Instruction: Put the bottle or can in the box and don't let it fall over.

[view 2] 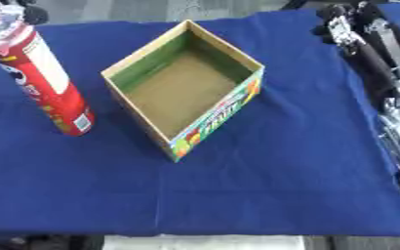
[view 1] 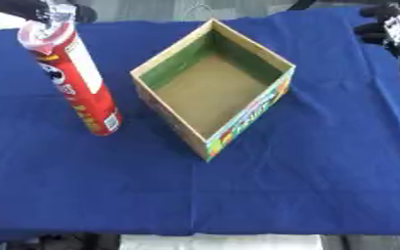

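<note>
The tall red can (view 1: 73, 80) stands upright on the blue cloth (view 1: 306, 185), at the left side of the scene, with its pale lid at the top and a white label panel along its side. It is outside the box, well to the left of it and not touching it. The cardboard box (view 1: 237, 119) sits near the middle of the cloth, turned so that one corner points to the near edge; it is open at the top, its inside is brown and green, and the outer wall facing near-right has a colourful print. Nothing lies inside the box.

The left hand (view 1: 56, 10) is at the far left, directly over the top of the can; whether its fingers close around the lid I cannot tell. The right hand (view 2: 344, 25) is at the far right edge of the cloth, well apart from the box and the can, and it holds nothing; its fingers look partly bent, but how far open it is I cannot tell
</note>
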